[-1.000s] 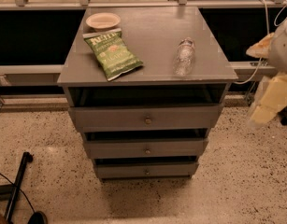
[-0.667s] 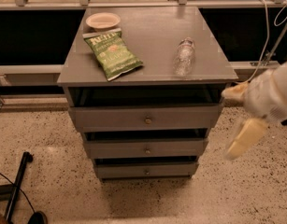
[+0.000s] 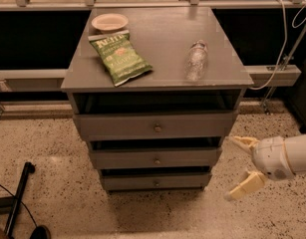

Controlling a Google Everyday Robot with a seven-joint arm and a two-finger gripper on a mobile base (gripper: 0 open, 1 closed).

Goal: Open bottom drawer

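The cream two-finger gripper (image 3: 230,168) hangs at lower right, its claw spread wide, just beside the grey flat-fronted wooden bottom drawer (image 3: 127,182) at low centre, not touching it.

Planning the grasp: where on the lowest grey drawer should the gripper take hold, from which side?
The small round brass knob at the centre of the bottom grey flat-fronted drawer: the flat front offers nothing else. Come head-on at the front. The cream two-finger gripper, open, hangs right of the drawer in view, not touching.
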